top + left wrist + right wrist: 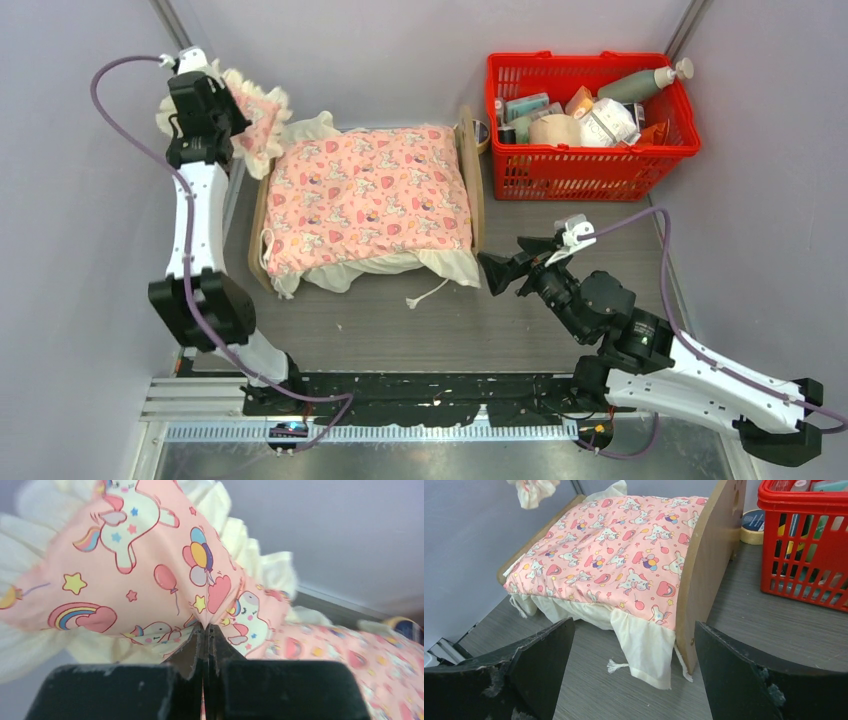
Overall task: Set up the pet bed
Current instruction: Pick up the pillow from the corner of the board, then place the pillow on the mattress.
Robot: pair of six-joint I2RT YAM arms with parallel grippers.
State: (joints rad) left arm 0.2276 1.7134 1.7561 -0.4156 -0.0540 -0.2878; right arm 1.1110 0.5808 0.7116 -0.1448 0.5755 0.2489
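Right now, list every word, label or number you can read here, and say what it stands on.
No text is readable.
Packets in the red plastic basket: labels too small to read.
Pink frilled blanket and small pink frilled pillow: cartoon pictures only, no words.

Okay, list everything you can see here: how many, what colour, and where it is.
pet bed: one, light wood frame, left-centre of table
blanket: one, pink patterned with cream frill, spread over the pet bed
pillow: one, pink patterned with cream frill, at the bed's far-left corner
basket: one, red, far right
bottles and packs: several, mixed colours, inside the basket
roll: one, blue and tan, between bed and basket
table: one, grey
left gripper: black, shut on the pillow
right gripper: black, open, empty, facing the bed
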